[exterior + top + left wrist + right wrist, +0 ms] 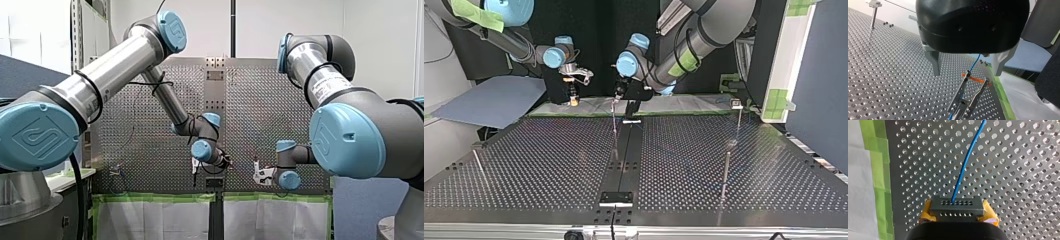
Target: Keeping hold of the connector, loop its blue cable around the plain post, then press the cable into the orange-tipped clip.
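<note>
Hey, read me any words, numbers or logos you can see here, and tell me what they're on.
No text reads clearly.
Embossed logo on my left arm's blue joint cap: a mark, no legible letters.
White label on my right arm: print too blurred to read.
The connector: no markings visible.

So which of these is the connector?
Start at the perforated table, near its green-taped edge. There my right gripper pinches a small dark block between yellow pads: the connector. It alone has rows of tiny holes, with the blue cable leaving it.
</note>
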